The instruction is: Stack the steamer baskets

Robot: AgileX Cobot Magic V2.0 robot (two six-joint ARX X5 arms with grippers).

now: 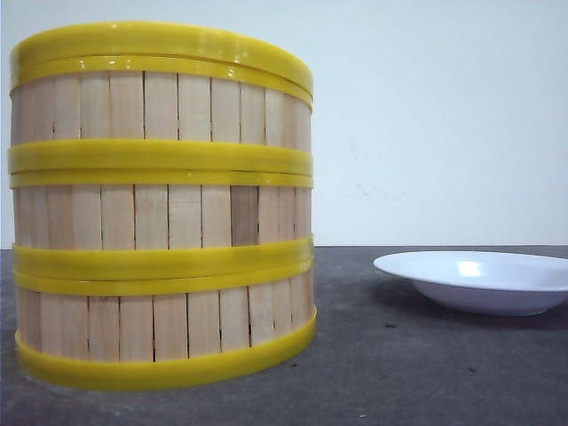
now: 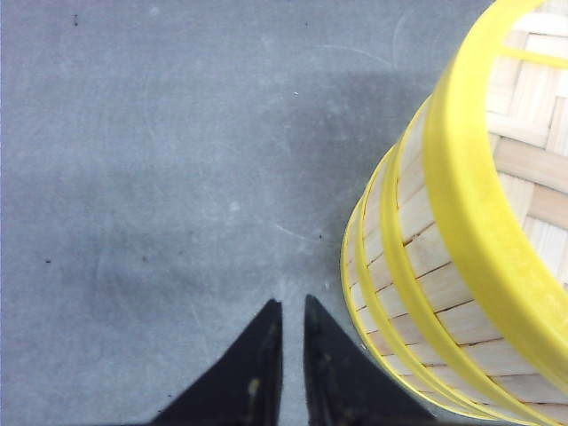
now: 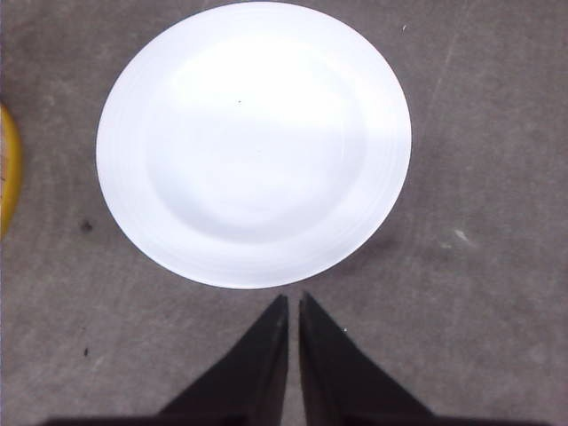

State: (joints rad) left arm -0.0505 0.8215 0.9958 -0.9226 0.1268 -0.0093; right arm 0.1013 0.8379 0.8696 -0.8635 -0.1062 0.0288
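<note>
Three baskets: already stacked in one column on the table, rims meeting, walls lined up; nothing sits on top that I can see.
Stack position: left side of the front view, with the plate at its 3 o'clock, apart from it.
Step in hand: stacking looks finished to me; no basket is being carried.
Next move: I judge only a retreat is called for, keeping both arms off the column so it isn't nudged.
Left gripper: fingers pressed almost together, holding nothing, above bare table.
Stack versus left gripper: at about its 2 o'clock in the wrist view, close beside, not touching.
Right gripper: fingers likewise closed and empty, just off the plate's rim.
Stack versus right gripper: only a yellow sliver at the picture's edge, well apart.
</note>
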